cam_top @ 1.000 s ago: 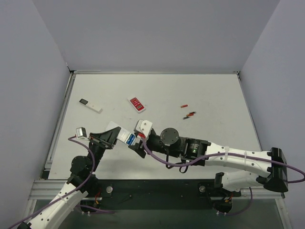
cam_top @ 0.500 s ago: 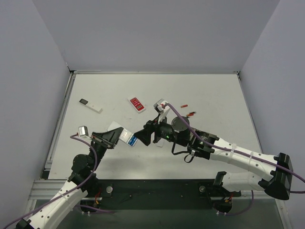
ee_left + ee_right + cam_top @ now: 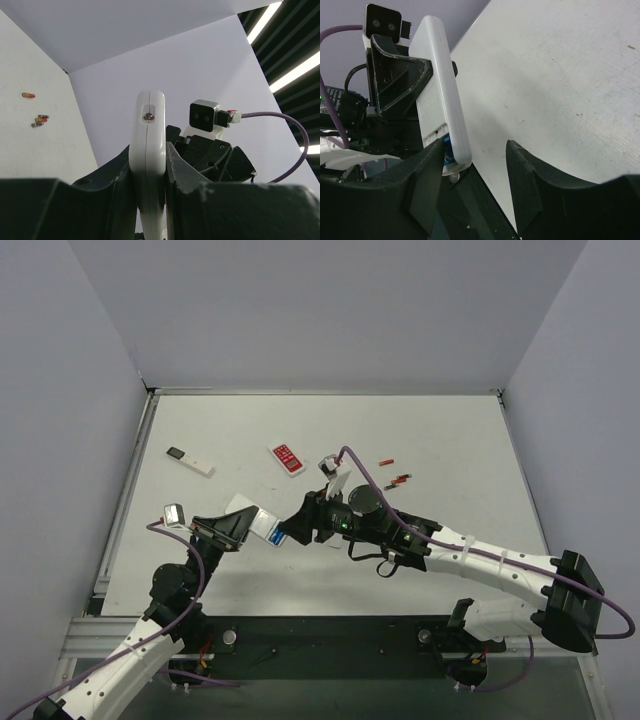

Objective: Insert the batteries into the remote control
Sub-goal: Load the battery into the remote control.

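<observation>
- Left gripper (image 3: 232, 527) pinches the remote control (image 3: 439, 85), held off the table
- Blue batteries (image 3: 272, 533) show at its end, seemingly seated
- Right gripper (image 3: 475, 152) is spread beside them; next, probably press them home

Remote control (image 3: 148, 150): white, edge-on, upright, clamped in left gripper (image 3: 149, 172). Just right of it: right-arm camera (image 3: 204, 116). Well left: small cells (image 3: 40, 120) on table (image 3: 30, 145).
</observation>
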Controlling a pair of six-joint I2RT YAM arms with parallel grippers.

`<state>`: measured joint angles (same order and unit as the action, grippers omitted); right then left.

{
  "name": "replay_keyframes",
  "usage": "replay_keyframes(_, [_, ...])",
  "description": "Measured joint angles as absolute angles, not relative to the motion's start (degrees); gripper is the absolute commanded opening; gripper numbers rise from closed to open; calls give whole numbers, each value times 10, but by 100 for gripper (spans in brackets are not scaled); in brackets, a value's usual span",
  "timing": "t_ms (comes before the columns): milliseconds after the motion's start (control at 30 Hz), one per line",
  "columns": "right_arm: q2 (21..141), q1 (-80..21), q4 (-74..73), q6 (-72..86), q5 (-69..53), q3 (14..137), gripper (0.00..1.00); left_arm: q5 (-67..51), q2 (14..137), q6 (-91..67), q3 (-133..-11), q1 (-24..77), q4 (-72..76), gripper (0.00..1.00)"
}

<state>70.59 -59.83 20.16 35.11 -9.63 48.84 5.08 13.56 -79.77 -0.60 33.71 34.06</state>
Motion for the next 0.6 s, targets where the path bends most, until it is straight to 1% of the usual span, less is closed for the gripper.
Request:
replay_keyframes(167, [712,-585,239,387,-129,473,40,51,136,-792,-6,337,341,0])
replay_keyframes(233, [713,-582,254,398,-139,467,34,51,137,-792,-6,337,343,0])
replay_keyframes(267, [714,-581,261,405,-143,464,29,52,138,-792,-6,337,343,0])
replay_keyframes(333, [720,-578,271,415,-152,463,25,54,141,-790,-6,337,343,0])
replay_keyframes(367, [721,-577,274,419,-155,463,20,55,142,-788,-6,337,343,0])
replay_keyframes(400, [722,-577,276,423,-157,463,18,56,143,-788,-6,337,343,0])
replay_keyframes(467, [723,-576,283,431,-160,462,14,56,144,-788,-6,336,345,0])
replay_keyframes(600, [723,-569,293,450,-171,457,13,58,144,-788,-6,336,348,0])
